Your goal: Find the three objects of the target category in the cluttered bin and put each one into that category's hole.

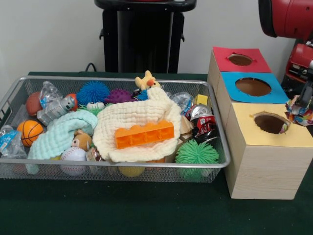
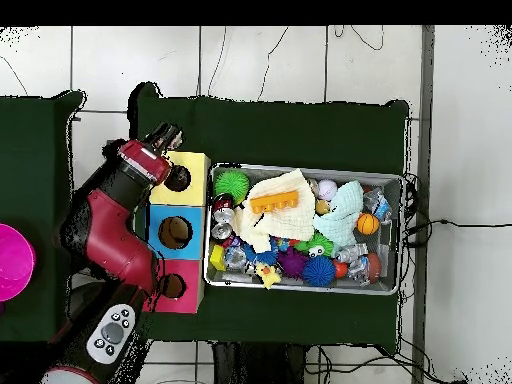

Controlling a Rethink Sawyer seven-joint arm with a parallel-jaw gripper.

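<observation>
My gripper (image 1: 306,99) hangs at the right edge, just right of the yellow hole (image 1: 270,123) and off the side of the wooden box (image 1: 264,166). It is shut on a crumpled multicoloured object (image 1: 298,110). From overhead the gripper (image 2: 165,135) sits beside the box's yellow end (image 2: 192,163). The blue hole (image 1: 253,86) and red hole (image 1: 239,59) lie further back. The wire bin (image 1: 112,80) holds an orange brick (image 1: 144,133) on a cream cloth (image 1: 132,120), a green spiky ball (image 1: 196,152), a soda can (image 1: 201,117), a basketball (image 1: 29,131) and a baseball (image 1: 73,155).
Also in the bin are a mint cloth (image 1: 61,134), blue (image 1: 93,92) and purple (image 1: 119,95) spiky balls, a yellow plush (image 1: 146,80) and crushed bottles (image 1: 54,105). Overhead, a pink round thing (image 2: 12,262) sits at the left edge near the arm (image 2: 105,225).
</observation>
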